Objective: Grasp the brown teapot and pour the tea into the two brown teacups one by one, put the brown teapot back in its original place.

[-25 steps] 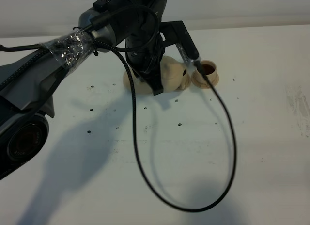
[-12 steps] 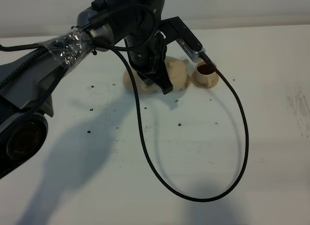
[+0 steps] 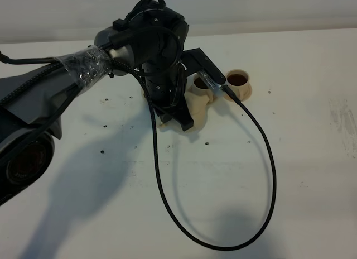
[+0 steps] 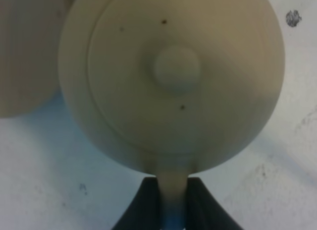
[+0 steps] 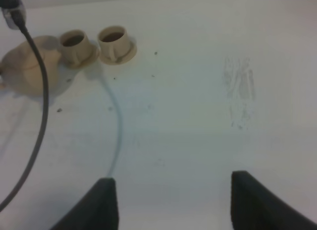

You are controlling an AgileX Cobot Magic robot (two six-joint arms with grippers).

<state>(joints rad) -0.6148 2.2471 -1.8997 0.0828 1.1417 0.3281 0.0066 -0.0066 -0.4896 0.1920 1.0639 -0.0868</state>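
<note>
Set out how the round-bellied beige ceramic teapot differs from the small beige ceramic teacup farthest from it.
Size: the round-bellied beige ceramic teapot is clearly bigger than the small beige ceramic teacup.
Top: the teapot wears a knobbed lid; the teacup is open, with dark tea showing inside.
Handling: the left gripper is shut on the teapot's handle; the teacup stands free on its small saucer.
Both share the same pale beige glaze.
</note>
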